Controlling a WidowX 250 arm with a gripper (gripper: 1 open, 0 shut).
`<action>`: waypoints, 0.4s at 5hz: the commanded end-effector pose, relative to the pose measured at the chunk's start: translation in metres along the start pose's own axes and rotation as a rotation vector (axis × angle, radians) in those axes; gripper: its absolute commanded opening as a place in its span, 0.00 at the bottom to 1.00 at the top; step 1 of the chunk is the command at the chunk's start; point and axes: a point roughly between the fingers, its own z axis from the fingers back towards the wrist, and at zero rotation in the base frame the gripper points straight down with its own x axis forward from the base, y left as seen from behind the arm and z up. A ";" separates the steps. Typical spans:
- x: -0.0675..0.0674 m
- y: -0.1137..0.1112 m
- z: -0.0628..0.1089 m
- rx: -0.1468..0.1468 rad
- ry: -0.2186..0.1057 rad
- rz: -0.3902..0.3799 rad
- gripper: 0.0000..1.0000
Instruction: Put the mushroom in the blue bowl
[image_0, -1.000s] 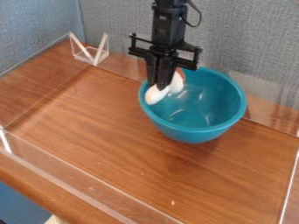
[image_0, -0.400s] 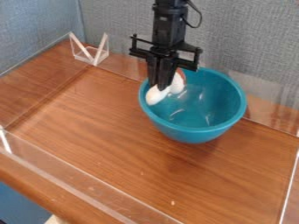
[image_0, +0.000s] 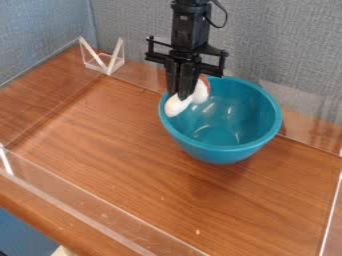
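1. Mushroom hangs in the gripper, its white stem slanting down and a bit of reddish cap showing by the fingers; the jaws are clamped on it.
2. Pick-up is done, and so is most of the carry: the mushroom overlaps the far-left part of the blue bowl in view. Whether it is inside the rim or just above it, I cannot tell.
3. Release is left, probably after a small shift toward the bowl's middle.
4. Bowl wall on the left side is the edge to mind; the stem looks close to it and could catch.
5. Room opens to the right, over the bowl's hollow. Behind stands the grey wall, and the clear plastic corner piece is well apart to the left.
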 end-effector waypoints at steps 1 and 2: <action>0.005 0.006 0.023 0.001 -0.073 0.012 0.00; 0.005 0.008 0.023 0.001 -0.072 0.015 0.00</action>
